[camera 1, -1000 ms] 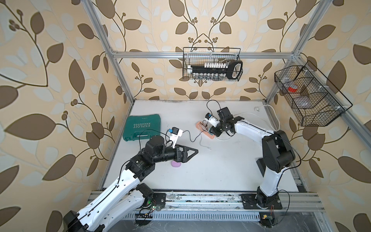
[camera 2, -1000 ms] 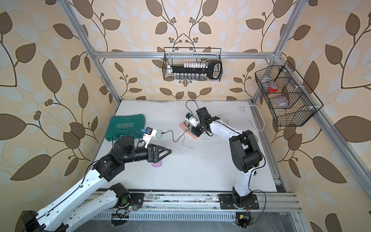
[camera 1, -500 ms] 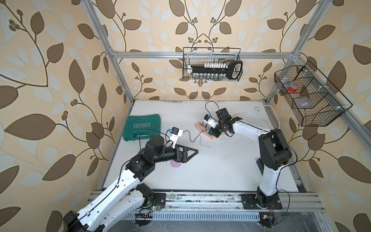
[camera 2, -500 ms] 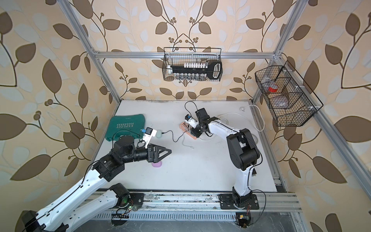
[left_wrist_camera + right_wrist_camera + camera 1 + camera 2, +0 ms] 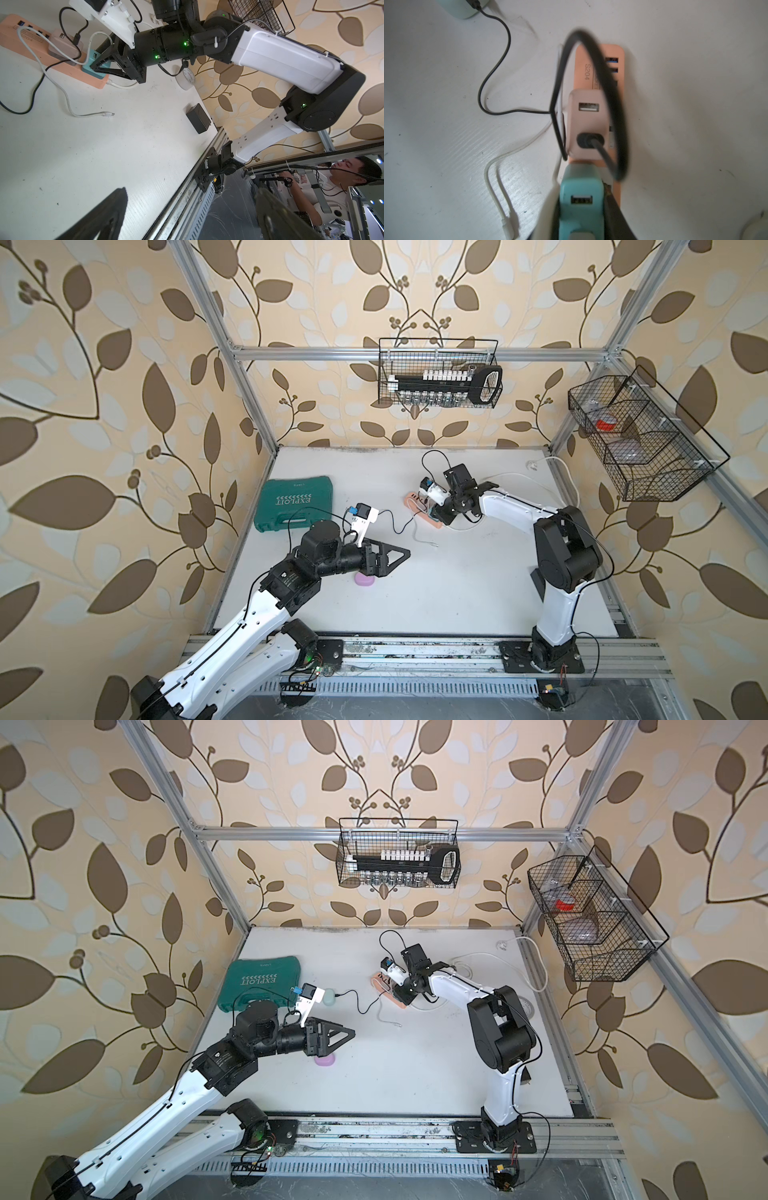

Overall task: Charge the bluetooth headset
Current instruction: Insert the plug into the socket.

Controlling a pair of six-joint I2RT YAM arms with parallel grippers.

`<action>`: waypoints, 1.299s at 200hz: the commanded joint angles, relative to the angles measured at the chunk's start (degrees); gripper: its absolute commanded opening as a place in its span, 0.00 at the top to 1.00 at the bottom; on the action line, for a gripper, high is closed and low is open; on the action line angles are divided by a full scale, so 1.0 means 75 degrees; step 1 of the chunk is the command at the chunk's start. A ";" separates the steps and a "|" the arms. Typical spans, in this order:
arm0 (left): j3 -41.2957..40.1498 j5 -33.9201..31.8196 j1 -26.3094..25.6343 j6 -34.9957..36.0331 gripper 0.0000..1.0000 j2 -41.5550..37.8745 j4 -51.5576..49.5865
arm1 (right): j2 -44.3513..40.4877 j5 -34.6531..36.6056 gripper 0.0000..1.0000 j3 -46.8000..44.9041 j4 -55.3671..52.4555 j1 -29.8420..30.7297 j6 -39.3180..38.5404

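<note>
White tabletop [image 5: 457, 593] in a leaf-papered cell. We see the right gripper [image 5: 99, 63] clamped on the teal adapter [image 5: 580, 197] in the orange power strip [image 5: 586, 56] — seating it, we judge. The left gripper [image 5: 399, 556] hangs wide apart over the lilac headset case [image 5: 365, 580]; next, we reckon, the loose white cable [image 5: 108, 114] must reach that case.

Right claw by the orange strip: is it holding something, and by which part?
The right gripper pinches the teal charger adapter by its two sides, on the orange power strip.
</note>
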 commanded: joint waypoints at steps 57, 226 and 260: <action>0.0015 -0.0166 0.0057 0.0135 0.01 -0.0146 0.0037 | 0.0185 0.0580 0.73 -0.0395 -0.0444 0.0186 0.0279; 0.0073 -0.0201 0.0064 0.0194 0.01 -0.0100 -0.0062 | -0.0599 0.0446 0.51 -0.0263 -0.0073 0.0090 0.0676; 0.0096 -0.0213 0.0057 0.0196 0.01 -0.0126 -0.0115 | -0.1072 0.0574 0.47 -0.0386 -0.0160 -0.0111 0.0690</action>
